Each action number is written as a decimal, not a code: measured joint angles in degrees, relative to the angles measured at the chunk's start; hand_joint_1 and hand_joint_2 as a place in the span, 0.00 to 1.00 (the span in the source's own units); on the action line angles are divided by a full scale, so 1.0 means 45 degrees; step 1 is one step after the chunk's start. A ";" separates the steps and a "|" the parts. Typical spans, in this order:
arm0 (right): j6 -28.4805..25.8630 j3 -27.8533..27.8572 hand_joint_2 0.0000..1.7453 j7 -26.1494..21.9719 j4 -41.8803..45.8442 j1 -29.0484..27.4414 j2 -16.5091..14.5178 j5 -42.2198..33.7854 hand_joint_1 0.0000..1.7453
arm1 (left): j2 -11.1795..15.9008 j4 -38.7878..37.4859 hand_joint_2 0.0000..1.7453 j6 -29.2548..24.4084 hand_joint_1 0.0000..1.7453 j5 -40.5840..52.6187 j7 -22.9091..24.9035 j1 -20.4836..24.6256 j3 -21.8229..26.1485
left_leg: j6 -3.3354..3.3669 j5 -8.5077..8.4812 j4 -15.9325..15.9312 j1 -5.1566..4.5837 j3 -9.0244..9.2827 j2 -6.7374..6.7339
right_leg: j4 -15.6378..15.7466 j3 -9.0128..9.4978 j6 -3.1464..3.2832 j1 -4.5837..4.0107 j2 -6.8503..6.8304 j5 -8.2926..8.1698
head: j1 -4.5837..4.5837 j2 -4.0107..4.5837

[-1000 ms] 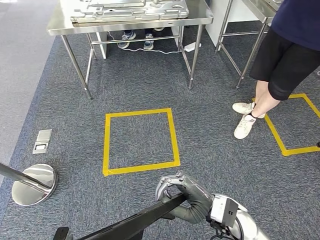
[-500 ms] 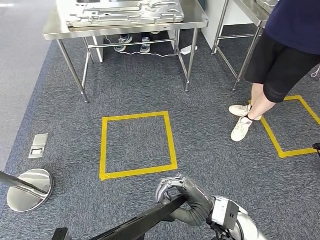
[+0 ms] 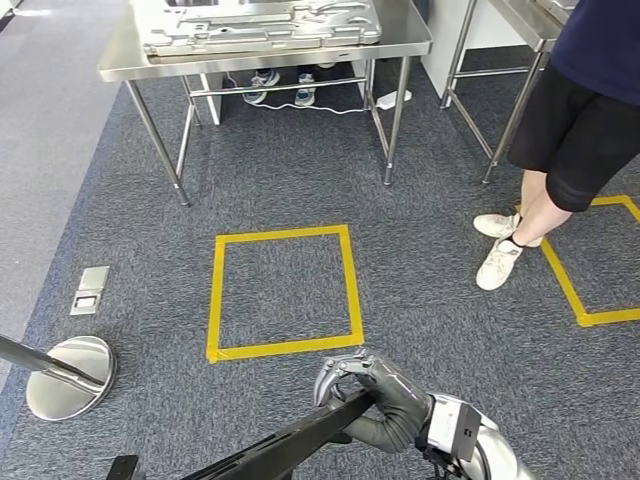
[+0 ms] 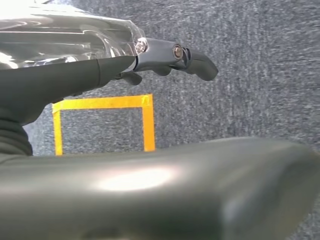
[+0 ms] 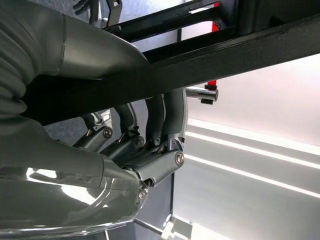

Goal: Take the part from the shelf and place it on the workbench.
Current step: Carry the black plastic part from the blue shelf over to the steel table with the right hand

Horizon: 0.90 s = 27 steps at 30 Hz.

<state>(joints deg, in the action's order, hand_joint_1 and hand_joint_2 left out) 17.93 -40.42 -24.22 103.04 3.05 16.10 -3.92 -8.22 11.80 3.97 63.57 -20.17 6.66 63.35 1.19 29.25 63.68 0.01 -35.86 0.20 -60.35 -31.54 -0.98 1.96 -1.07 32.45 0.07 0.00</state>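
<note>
Carpet (image 3: 453,330): grey-blue, spread over the whole floor in the head view.
Workbench (image 3: 407,40): steel table at 12 o'clock, with flat silver stamped panels (image 3: 256,25) lying on its top.
Second table (image 3: 521,20): steel, at 1 o'clock, just beside the workbench.
Person (image 3: 581,110): at 2 o'clock, in a dark top, black shorts and white shoes, standing at the edge of a yellow tape outline.
Tape square (image 3: 285,290): yellow outline on the carpet, centre of the head view, between the robot and the workbench.
Part (image 3: 279,452): long black bar at 6 o'clock, running from the right hand down toward 7 o'clock, well apart from the workbench.
Round base (image 3: 69,362): shiny metal disc on the floor at 8 o'clock, a dark pole leaning across it.
Right hand (image 3: 370,400): at 5 o'clock, fingers wrapped over the part's end; the right wrist view shows fingers (image 5: 166,120) curled under the bar, gripping it.
Left hand (image 4: 151,55): I cannot tell whether it holds anything; one finger reaches out over the carpet.
Floor plate (image 3: 90,290): small metal box at 9 o'clock.
</note>
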 joint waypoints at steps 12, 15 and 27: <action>0.0012 0.0023 1.00 -0.0023 0.0003 0.0010 -0.0010 -0.0013 1.00 | 0.0029 0.0000 1.00 -0.0056 0.00 0.0001 -0.0002 0.0026 -0.0001 | 0.0462 0.0153 -0.0923 -0.0113 0.0550 0.0047 | -0.2922 -0.1726 -0.0267 -0.0181 0.0152 0.0957 | -0.0006 0.0000; 0.0013 0.0025 1.00 -0.0023 -0.0004 0.0030 -0.0010 -0.0013 1.00 | 0.0027 -0.0001 1.00 -0.0056 0.00 0.0001 -0.0004 0.0050 -0.0004 | 0.0435 0.0289 -0.0904 -0.0191 0.0738 0.0110 | -0.0693 -0.0784 -0.0109 -0.0279 0.0209 -0.0360 | -0.0004 0.0000; 0.0033 0.0025 1.00 -0.0028 0.0004 0.0059 -0.0018 -0.0028 1.00 | 0.0034 -0.0005 1.00 -0.0045 0.00 0.0015 -0.0006 0.0093 -0.0013 | 0.0406 0.0375 -0.0959 -0.0251 0.0818 0.0138 | 0.0183 -0.0389 0.0033 -0.0329 0.0244 -0.0472 | 0.0013 0.0000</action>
<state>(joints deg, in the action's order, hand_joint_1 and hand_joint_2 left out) 18.08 -40.30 -24.35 103.06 3.31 16.02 -4.04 -8.07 11.78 3.76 63.63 -20.20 7.07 63.29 3.02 30.94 59.36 -1.12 -32.18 0.82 -59.53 -33.29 -0.83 0.48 0.02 30.32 0.13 0.00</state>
